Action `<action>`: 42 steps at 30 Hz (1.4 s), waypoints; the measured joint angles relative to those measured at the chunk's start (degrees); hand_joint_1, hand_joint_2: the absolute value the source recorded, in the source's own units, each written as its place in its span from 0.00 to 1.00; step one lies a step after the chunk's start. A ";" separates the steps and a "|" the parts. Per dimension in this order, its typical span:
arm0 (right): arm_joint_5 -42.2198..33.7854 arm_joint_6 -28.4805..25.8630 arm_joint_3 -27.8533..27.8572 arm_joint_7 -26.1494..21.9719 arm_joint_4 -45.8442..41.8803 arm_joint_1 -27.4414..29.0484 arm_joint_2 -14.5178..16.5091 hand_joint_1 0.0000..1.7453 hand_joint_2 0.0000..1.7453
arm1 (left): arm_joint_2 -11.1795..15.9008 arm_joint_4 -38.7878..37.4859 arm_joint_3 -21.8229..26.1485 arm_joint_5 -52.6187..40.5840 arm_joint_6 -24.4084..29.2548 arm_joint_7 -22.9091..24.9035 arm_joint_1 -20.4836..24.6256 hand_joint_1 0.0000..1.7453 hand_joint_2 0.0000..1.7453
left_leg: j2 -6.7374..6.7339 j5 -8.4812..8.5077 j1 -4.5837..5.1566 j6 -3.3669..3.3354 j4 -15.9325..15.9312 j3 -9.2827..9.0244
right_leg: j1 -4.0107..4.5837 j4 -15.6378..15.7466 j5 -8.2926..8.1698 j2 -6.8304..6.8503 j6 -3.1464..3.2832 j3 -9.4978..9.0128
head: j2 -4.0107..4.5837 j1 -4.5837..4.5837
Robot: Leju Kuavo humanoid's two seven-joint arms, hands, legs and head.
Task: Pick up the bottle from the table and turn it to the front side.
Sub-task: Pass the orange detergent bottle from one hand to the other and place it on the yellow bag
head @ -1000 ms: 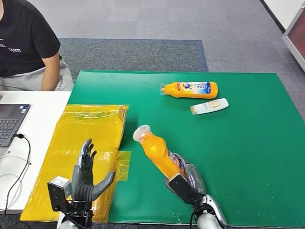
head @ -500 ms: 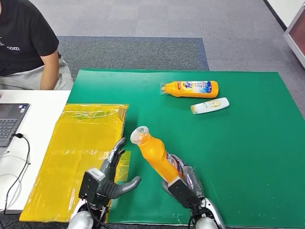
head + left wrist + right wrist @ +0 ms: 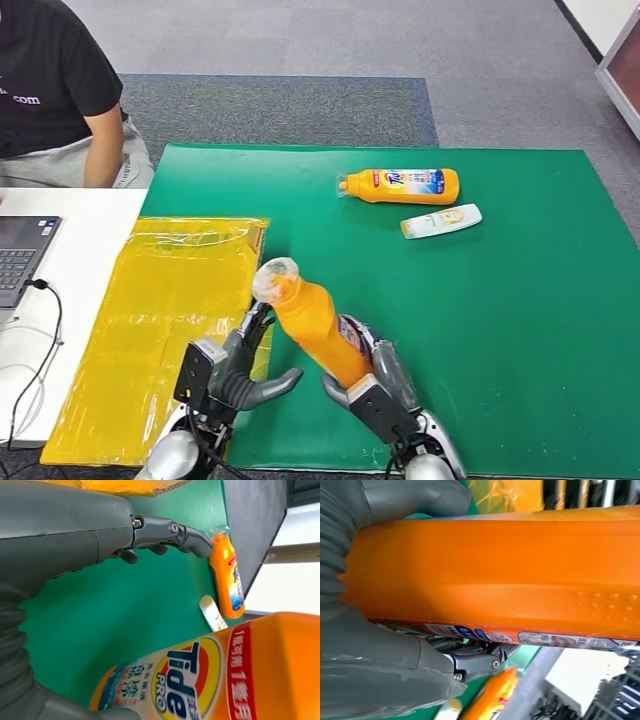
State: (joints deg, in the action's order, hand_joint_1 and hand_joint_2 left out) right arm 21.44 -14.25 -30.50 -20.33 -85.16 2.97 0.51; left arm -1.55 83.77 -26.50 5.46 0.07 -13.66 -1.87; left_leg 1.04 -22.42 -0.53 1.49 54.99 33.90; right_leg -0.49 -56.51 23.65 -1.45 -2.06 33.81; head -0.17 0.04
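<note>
Green mat (image 3: 528, 330) — three bottles: right hand (image 3: 377, 385) grips one (image 3: 313, 320); left hand's (image 3: 238, 375) fingers (image 3: 253, 325) spread, empty.

Head view is evenly bright and sharp, soft diffuse light, only faint short shadows under the lying bottles (image 3: 398, 186) on the green mat (image 3: 513, 330), mild glare on the yellow plastic sheet (image 3: 173, 300) at left. Left wrist view: blown-out white at the right edge, near label slightly soft. Right wrist view: held bottle (image 3: 508, 575) too close, far corner overexposed and blurred.
</note>
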 joint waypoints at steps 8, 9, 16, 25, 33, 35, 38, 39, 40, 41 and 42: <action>3.05 -0.21 -1.78 0.01 -0.84 -0.08 -0.15 0.92 1.00 | -0.03 -1.01 -0.27 -1.05 -1.18 -0.37 1.65 0.00 1.00 | 0.00 0.00 0.00 0.00 0.00 0.02 | 0.00 0.00 0.00 0.00 0.00 0.02 | 0.00 0.00; 3.34 -0.28 -1.85 0.05 -0.77 -0.19 -0.27 0.89 1.00 | -0.01 -1.09 -0.40 -1.32 -1.31 -0.39 1.79 0.00 1.00 | 0.00 0.00 0.00 0.00 0.00 0.03 | 0.00 0.00 0.00 0.00 0.00 0.03 | 0.00 0.00; 6.08 -2.43 -2.26 -0.02 0.12 -0.69 -0.86 0.97 1.00 | 0.30 -1.24 -1.65 -5.36 -1.72 -1.51 2.59 0.00 1.00 | 0.00 0.00 0.00 0.00 0.01 0.05 | -0.01 0.00 0.00 0.00 0.00 0.05 | 0.00 0.00; 7.39 -2.80 -2.71 0.10 0.53 -0.70 -0.86 1.00 1.00 | 0.73 -1.20 -3.14 -7.30 -3.75 -2.19 3.27 0.00 1.00 | 0.00 0.00 0.00 0.00 0.01 0.08 | 0.00 -0.01 0.00 0.01 0.00 0.06 | 0.00 0.00; 6.08 -1.45 -2.96 -1.09 0.91 -1.51 -0.86 1.00 1.00 | 1.04 -1.19 -3.86 -6.38 -4.98 -2.04 4.58 0.00 1.00 | 0.00 0.01 0.00 0.00 0.01 0.09 | -0.01 -0.01 0.00 0.01 0.00 0.07 | 0.00 0.00; 6.00 -1.38 -3.16 -1.19 0.92 -1.85 -0.86 1.00 1.00 | 1.07 -1.19 -3.92 -6.32 -5.30 -2.00 5.02 0.00 1.00 | 0.00 0.01 0.00 0.00 0.01 0.08 | 0.00 -0.01 0.00 0.01 0.00 0.07 | 0.00 0.00; 5.92 -1.32 -3.62 -1.20 0.96 -2.18 -0.89 1.00 1.00 | 1.09 -1.19 -3.97 -6.65 -5.43 -1.99 5.59 0.00 1.00 | 0.00 0.01 0.00 0.01 0.01 0.09 | 0.00 -0.01 0.00 0.01 0.00 0.08 | 0.00 0.00; 5.86 -1.27 -3.76 -1.20 1.00 -2.25 -0.89 1.00 1.00 | 1.09 -1.19 -3.98 -6.86 -5.43 -1.99 5.74 0.00 1.00 | 0.00 0.01 0.00 0.01 0.01 0.09 | 0.00 -0.01 0.00 0.01 0.00 0.09 | 0.00 -0.01; 5.77 -1.20 -3.90 -1.20 1.05 -2.33 -0.91 1.00 1.00 | 1.10 -1.19 -3.99 -7.06 -5.42 -1.99 5.88 0.00 1.00 | 0.00 0.01 0.00 0.01 0.01 0.09 | 0.00 -0.01 0.00 0.00 0.00 0.09 | 0.00 -0.01; 5.64 -1.10 -4.02 -1.20 1.11 -2.44 -0.93 1.00 1.00 | 1.11 -1.19 -3.99 -7.22 -5.39 -1.99 6.02 0.00 1.00 | 0.00 0.01 0.00 0.01 0.01 0.10 | -0.01 -0.01 0.00 0.00 0.00 0.10 | 0.00 -0.01; 5.54 -1.01 -4.12 -1.20 1.16 -2.55 -0.96 1.00 1.00 | 1.12 -1.19 -4.00 -7.35 -5.35 -1.99 6.13 0.00 1.00 | 0.00 0.01 0.00 0.01 0.01 0.10 | -0.01 -0.01 0.00 0.00 0.00 0.11 | 0.00 -0.01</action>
State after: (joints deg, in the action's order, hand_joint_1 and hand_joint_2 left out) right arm 26.98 -15.26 -34.62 -21.53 -84.00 0.42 -0.45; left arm -0.43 82.58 -30.50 -1.89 -5.28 -15.65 4.26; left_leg 1.04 -22.41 -0.53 1.49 55.00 34.00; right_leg -0.49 -56.52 23.65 -1.44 -2.07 33.92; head -0.17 0.03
